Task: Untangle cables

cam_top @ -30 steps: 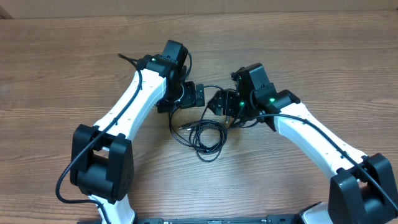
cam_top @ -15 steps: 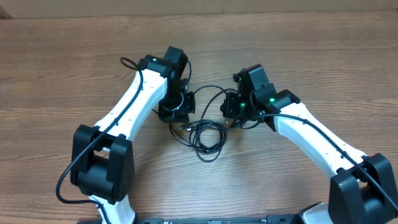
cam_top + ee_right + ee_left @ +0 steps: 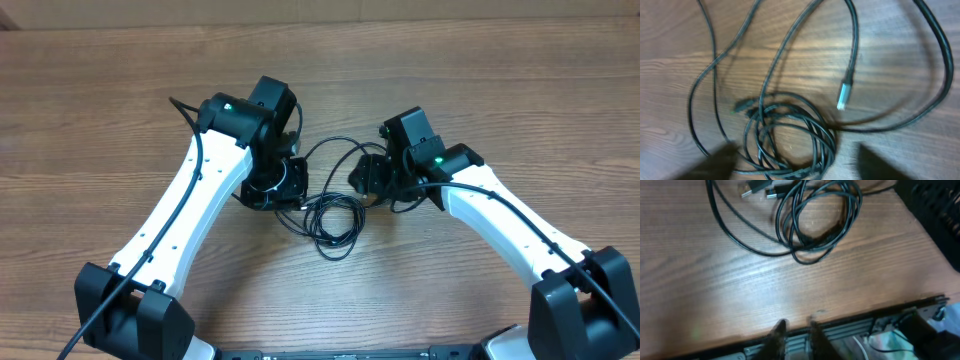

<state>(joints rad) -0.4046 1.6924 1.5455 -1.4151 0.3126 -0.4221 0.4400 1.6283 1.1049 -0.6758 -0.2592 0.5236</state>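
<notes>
- Brown wood-grain table point(image 3: 90, 120) fills the whole scene, and both white arms reach in over the middle of it.
- The cables point(image 3: 335, 218) lie on the bare wood between the two wrists, a little nearer the robot's base than either one. They are thin black cords wound into a loose coil of several turns.
- From the coil one strand arcs up and away, passing between the two grippers on the far side.
- The left gripper point(image 3: 285, 185) sits just beside the left edge of the bunch. In its own camera the fingers point(image 3: 779, 332) are barely parted, with only a narrow slit between them and nothing in it. They hang over the table, well apart from the coil at the top of that view.
- That same camera shows two small plug ends point(image 3: 756, 187) lying close together beside the coil, and two cords sweeping out to the left.
- The right gripper point(image 3: 368, 175) hovers just right of the bunch. Its fingers stand wide apart, blurred at the bottom corners of the right wrist view, and they hold nothing.
- Under the right wrist the coil lies flat. A silver-tipped plug point(image 3: 844, 96) rests on the wood just above and to the right of it, clear of the turns.
- Whether either gripper touches a cord, I cannot tell from overhead.
</notes>
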